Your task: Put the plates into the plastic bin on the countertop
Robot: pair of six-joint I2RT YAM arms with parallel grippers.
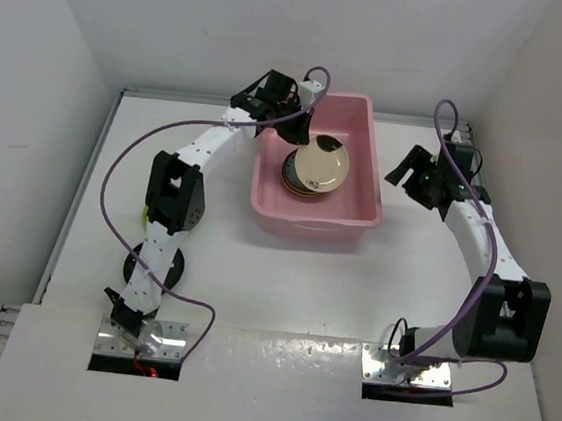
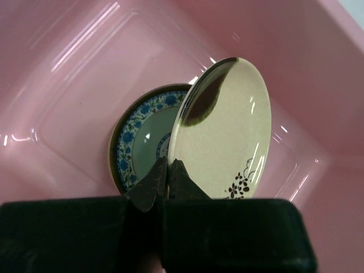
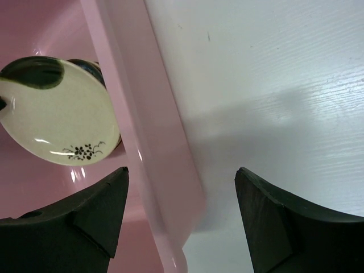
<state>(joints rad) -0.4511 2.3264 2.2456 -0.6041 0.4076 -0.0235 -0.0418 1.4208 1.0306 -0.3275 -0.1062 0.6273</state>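
Note:
The pink plastic bin (image 1: 361, 214) stands at the middle back of the white countertop (image 1: 283, 291). My left gripper (image 1: 303, 134) is inside the bin, shut on the rim of a cream plate (image 1: 323, 165) with a small black flower print. It holds the plate tilted above a stack of plates. In the left wrist view the jaws (image 2: 169, 166) pinch the cream plate (image 2: 227, 131); a blue-patterned plate (image 2: 136, 142) tops the stack on the bin floor (image 2: 68, 74). My right gripper (image 1: 417, 181) is open and empty beside the bin's right wall (image 3: 153, 114). The cream plate (image 3: 57, 114) shows there too.
A black plate (image 1: 173, 266) and a lime green plate edge (image 1: 144, 213) lie on the countertop at the left, mostly hidden under my left arm. White walls close in the left, back and right sides. Bare countertop (image 3: 273, 74) lies right of the bin.

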